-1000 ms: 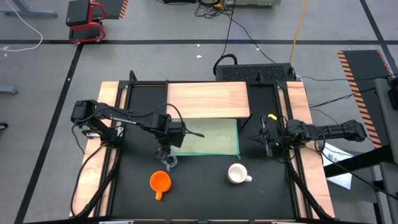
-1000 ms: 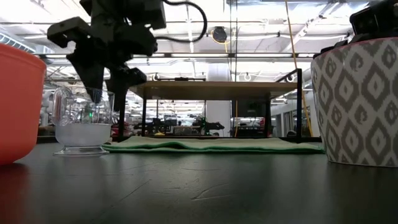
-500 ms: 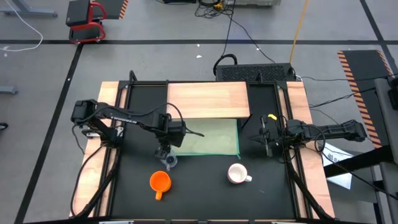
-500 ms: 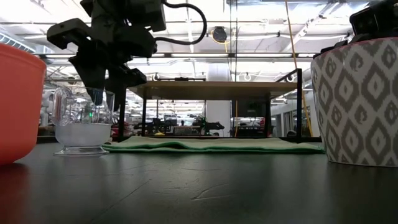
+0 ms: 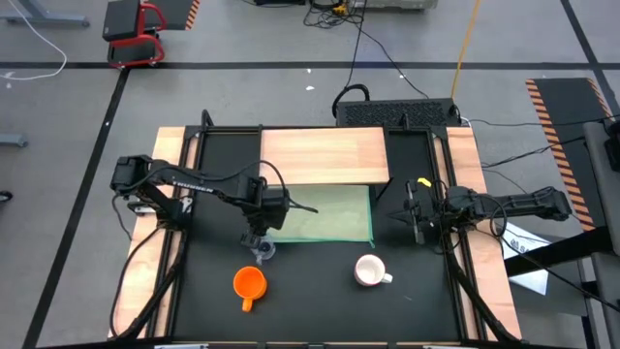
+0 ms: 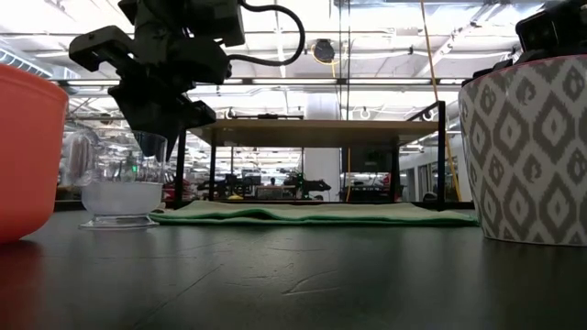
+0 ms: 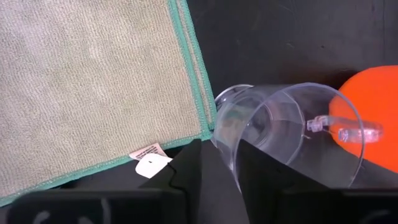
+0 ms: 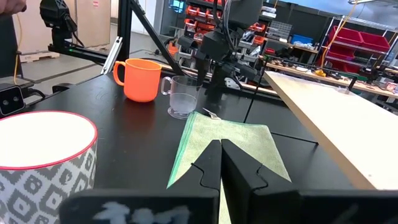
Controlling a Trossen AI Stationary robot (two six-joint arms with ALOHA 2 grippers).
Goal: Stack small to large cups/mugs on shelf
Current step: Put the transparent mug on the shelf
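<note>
A clear cup (image 5: 262, 251) stands upright on the black table, next to the green mat's near left corner. My left gripper (image 7: 221, 174) is above it, pointing down, partly closed around its rim. An orange mug (image 5: 249, 283) stands just nearer the table's front edge. A white patterned mug (image 5: 369, 271) stands to the right of both. The pale-wood shelf (image 5: 325, 155) lies at the far side, nothing on it. My right gripper (image 8: 221, 155) waits shut at the table's right, beside the mat. My left gripper is closing on the clear cup's rim wall (image 7: 227, 152) on the side toward the mat, one finger inside the cup (image 7: 267, 171) and one outside (image 7: 180, 171). The fingers come from above, pointing down. The cup stands upright with its base on the table.
The green mat (image 5: 329, 215) lies between the shelf and the mugs. Black frame posts (image 5: 205, 121) stand at the shelf's ends, and wooden strips run along both table sides. Bare black tabletop lies between the orange and white mugs.
My left gripper's fingers are closing from wide apart around the clear cup's rim, staying in place above it. The cup has turned a little.
</note>
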